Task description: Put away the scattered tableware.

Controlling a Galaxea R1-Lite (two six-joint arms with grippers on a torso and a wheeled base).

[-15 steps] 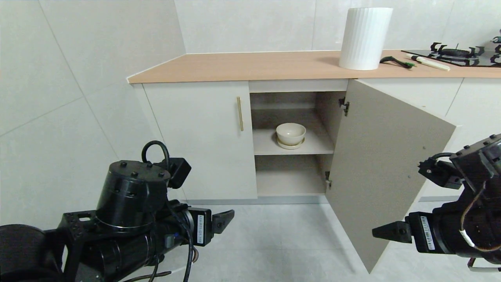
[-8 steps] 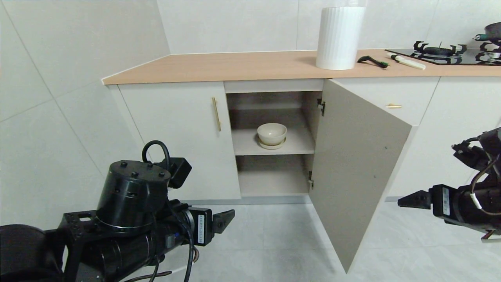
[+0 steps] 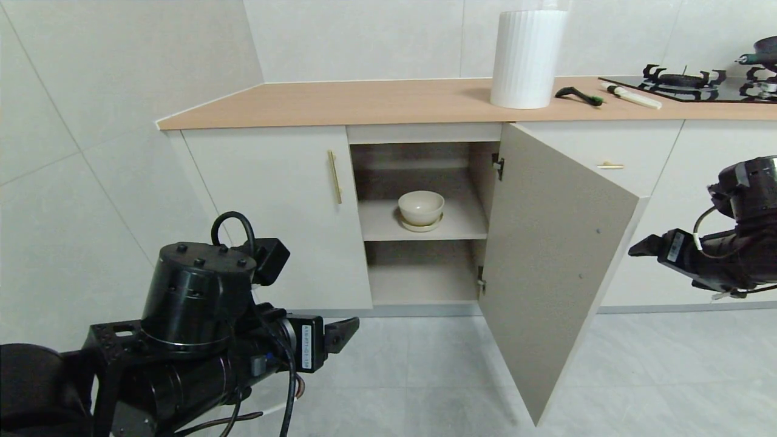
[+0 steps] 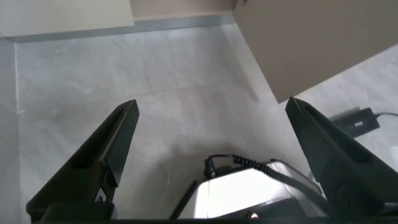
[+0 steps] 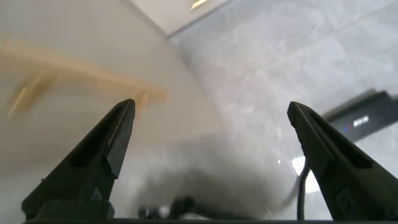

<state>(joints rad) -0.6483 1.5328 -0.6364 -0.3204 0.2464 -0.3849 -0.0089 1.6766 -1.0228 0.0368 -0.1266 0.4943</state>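
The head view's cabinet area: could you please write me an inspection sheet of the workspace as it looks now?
Surface: wooden countertop above white cabinets.
Job's things: bowl on a saucer, on the upper shelf behind the open cabinet door.
Clutter: white ribbed cylinder, black-handled tool and pale-handled tool on the countertop, beside the stove.
Grippers: left gripper low over the floor, fingers open, empty; right gripper facing the door's outer side, fingers open, empty.
Cables: cable loop on the left arm; black box with a lead on the floor.
Surroundings: tiled wall.
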